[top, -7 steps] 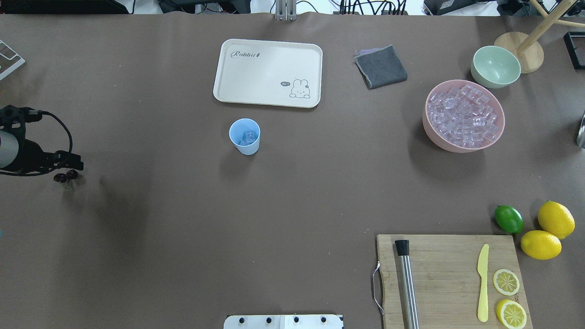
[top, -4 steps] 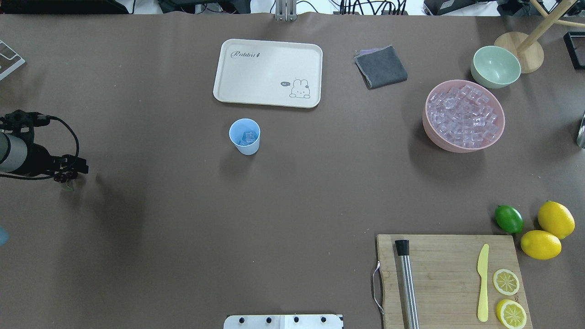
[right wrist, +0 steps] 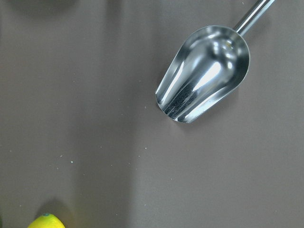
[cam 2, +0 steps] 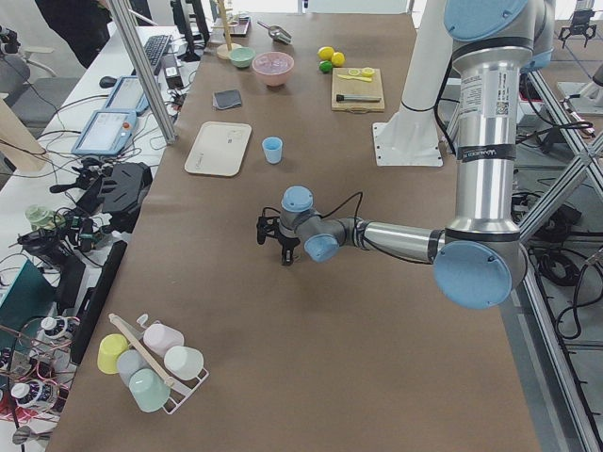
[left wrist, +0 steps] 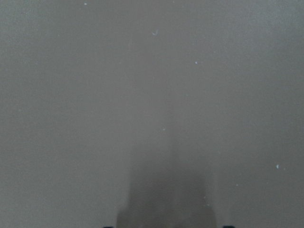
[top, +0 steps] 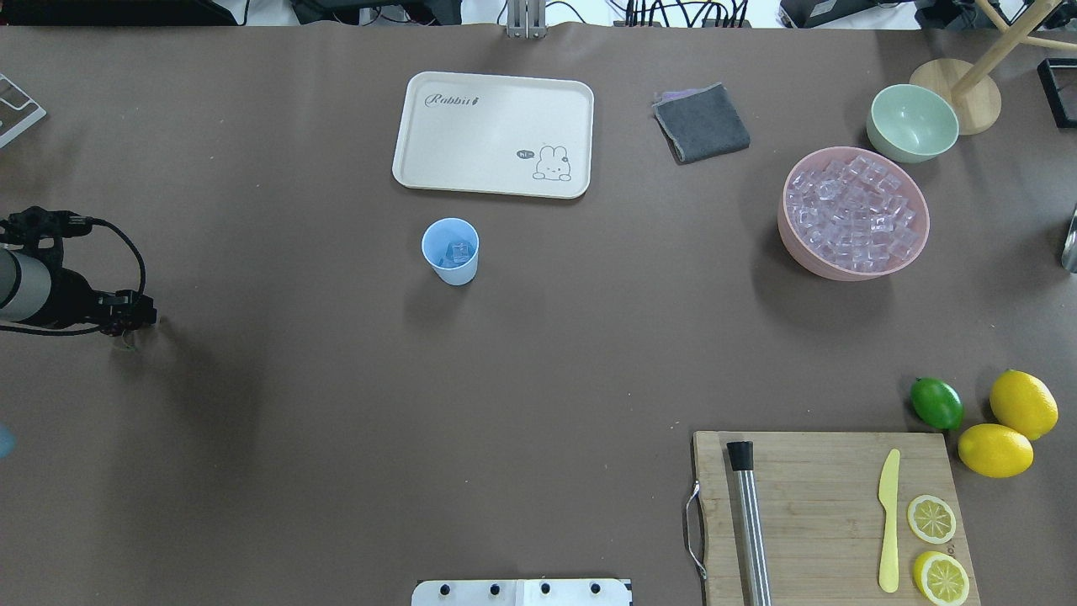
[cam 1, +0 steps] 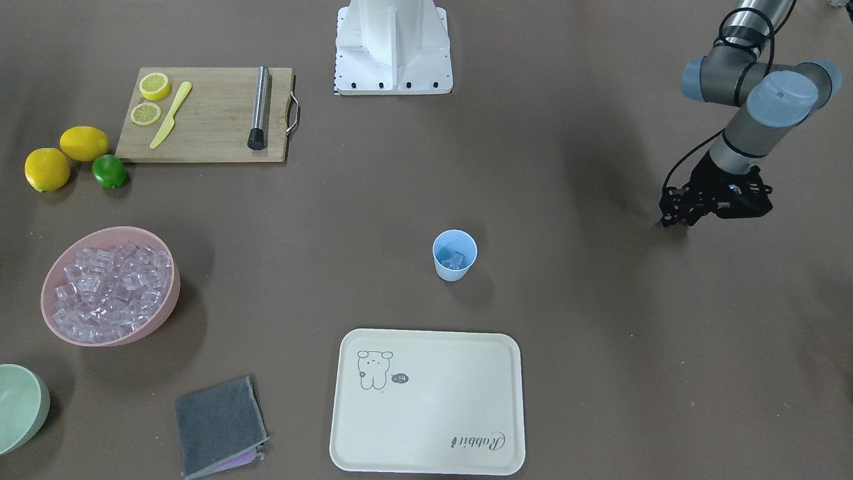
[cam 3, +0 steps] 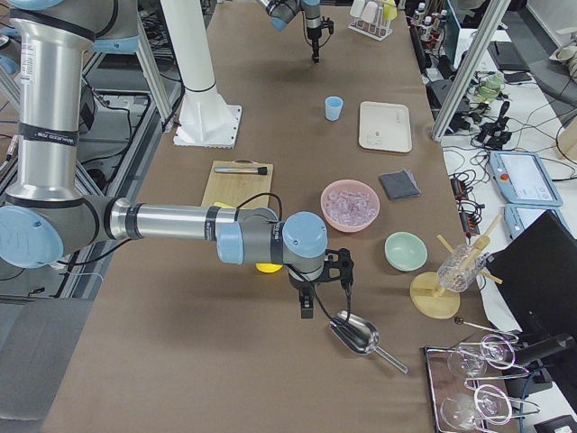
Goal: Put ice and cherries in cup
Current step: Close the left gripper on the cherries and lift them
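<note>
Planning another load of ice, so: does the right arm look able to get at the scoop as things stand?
Probably yes. The scoop lies empty just below the right wrist camera, and the side view shows the right pincer close beside it, with nothing between them.

Overhead view: the left arm is cut off by the left edge, and the fingers of the left pincer are too small to separate. The cherries cannot be made out in any view.

Left wrist view: the tabletop is blurred. The fingertips are two dark slivers, set apart, cut by the bottom edge.

Right pincer: jaw state unreadable.

Right wrist view: the scoop handle exits at upper right. A lemon is cut off at lower left.
</note>
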`<state>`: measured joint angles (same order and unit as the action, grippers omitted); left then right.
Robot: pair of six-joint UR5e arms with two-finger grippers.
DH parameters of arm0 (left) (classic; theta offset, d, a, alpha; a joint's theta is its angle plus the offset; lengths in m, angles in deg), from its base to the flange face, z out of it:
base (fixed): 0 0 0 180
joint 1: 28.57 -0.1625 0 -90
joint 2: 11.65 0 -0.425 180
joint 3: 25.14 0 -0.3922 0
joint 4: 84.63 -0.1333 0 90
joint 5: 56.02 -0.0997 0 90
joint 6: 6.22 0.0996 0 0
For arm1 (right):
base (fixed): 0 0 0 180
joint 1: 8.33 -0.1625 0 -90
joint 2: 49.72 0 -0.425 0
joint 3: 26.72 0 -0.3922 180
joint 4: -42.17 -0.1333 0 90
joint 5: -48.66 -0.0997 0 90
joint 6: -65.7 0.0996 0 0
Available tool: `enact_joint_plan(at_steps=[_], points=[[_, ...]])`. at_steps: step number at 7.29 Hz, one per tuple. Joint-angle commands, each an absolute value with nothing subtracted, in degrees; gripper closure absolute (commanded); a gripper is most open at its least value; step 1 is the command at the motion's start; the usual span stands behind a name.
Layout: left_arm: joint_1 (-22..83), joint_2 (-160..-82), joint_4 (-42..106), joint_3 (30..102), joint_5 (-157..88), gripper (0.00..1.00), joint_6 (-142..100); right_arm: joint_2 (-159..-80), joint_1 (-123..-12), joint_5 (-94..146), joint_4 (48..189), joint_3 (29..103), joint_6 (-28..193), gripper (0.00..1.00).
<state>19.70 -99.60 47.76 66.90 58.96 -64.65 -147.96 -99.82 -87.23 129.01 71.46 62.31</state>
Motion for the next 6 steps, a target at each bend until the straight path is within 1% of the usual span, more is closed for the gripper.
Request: enact_joint_plan(at_steps=[1, 2, 3, 4, 6], points=[[19.77, -99.54, 47.65, 67.14, 58.94, 0.67, -64.49, -147.72, -99.82, -87.31, 129.01, 71.54, 62.36, 0.01], [19.86, -99.98, 47.04, 68.71, 59.38, 0.68, -64.58, -147.72, -99.82, -87.31, 129.01, 71.71, 62.36, 0.00], [20.04, -101.37, 43.46, 70.73, 59.65, 0.68, -64.58, -147.72, -99.82, -87.31, 129.01, 71.63, 62.36, 0.00], [20.65, -108.70, 33.68, 71.70, 59.47, 0.68, -64.93, -147.72, -99.82, -87.31, 129.01, 71.72, 62.36, 0.00], [21.18, -126.08, 11.45, 71.80, 58.77, 0.69, -66.94, -147.81, -99.82, -87.40, 129.01, 71.72, 62.36, 0.00]])
